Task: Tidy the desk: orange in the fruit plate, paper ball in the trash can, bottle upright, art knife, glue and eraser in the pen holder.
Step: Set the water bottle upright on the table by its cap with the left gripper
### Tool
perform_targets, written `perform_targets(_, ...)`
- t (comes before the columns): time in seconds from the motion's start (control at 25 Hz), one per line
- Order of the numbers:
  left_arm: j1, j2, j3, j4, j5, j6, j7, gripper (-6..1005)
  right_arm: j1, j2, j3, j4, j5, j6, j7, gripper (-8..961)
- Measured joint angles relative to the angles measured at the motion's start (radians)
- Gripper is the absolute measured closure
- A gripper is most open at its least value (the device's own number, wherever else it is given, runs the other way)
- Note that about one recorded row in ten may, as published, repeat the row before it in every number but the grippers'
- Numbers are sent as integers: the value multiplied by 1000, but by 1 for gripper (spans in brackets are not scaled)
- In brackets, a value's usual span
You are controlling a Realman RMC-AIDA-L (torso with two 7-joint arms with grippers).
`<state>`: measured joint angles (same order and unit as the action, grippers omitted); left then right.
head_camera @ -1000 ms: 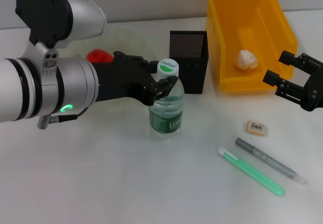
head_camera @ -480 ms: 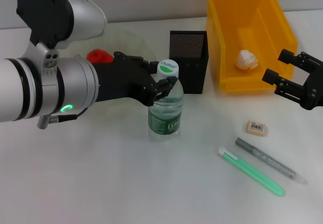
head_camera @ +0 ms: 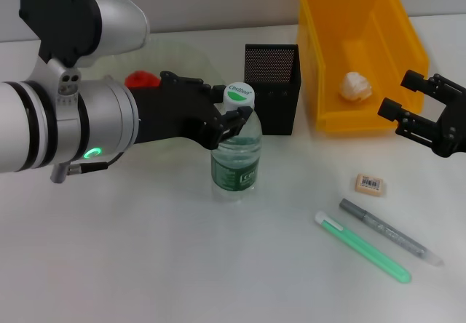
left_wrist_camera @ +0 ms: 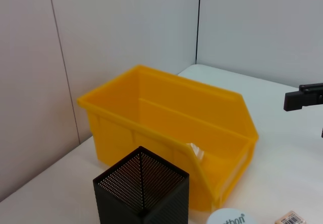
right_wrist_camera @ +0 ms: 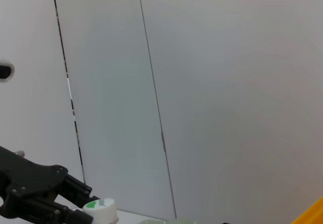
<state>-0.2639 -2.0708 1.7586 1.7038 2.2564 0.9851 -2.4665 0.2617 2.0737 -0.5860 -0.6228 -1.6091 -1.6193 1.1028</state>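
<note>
Left pincer (head_camera: pixel 227 116) grasps the upright bottle (head_camera: pixel 237 148) near the cap. Right pincer (head_camera: pixel 409 113), released, hovers at the counter's right edge.

The bottle (head_camera: pixel 237 156) is clear glossy plastic. The trash can (head_camera: pixel 364 17) is smooth yellow plastic. The pen holder (head_camera: pixel 271 89) is matt black metal mesh. The paper ball (head_camera: pixel 356 86) is crumpled white paper.

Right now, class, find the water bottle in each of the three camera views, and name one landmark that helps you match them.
Head view: the bottle stands upright at centre, the left gripper at its neck, in front of the pen holder.
Left wrist view: only its white cap shows at the lower edge, beside the pen holder.
Right wrist view: the cap shows at the lower edge.
Shared landmark: the green-topped white cap.
</note>
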Motion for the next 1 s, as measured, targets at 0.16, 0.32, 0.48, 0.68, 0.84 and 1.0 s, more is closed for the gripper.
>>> perform_targets(0.16, 0, 0, -1, 0, 0, -3, 0, 589, 1, 1, 0, 0, 0, 7, 0, 221)
perform_targets(0.32, 0, 0, -8, -2, 3, -3, 0, 589, 1, 2, 0, 0, 0, 7, 1, 221)
perform_targets(0.48, 0, 1, -11, -5, 5, -4, 0, 590, 2, 2, 0, 0, 0, 7, 1, 221)
perform_targets(0.68, -1, 1, -24, -20, 5, -4, 12, 590, 3, 2, 0, 0, 0, 7, 2, 220)
perform_targets(0.84, -2, 2, -36, -28, 1, -4, 15, 590, 4, 2, 0, 0, 0, 7, 4, 220)
perform_targets(1.0, -3, 2, -38, -29, 1, -4, 16, 591, 5, 2, 0, 0, 0, 7, 5, 220)
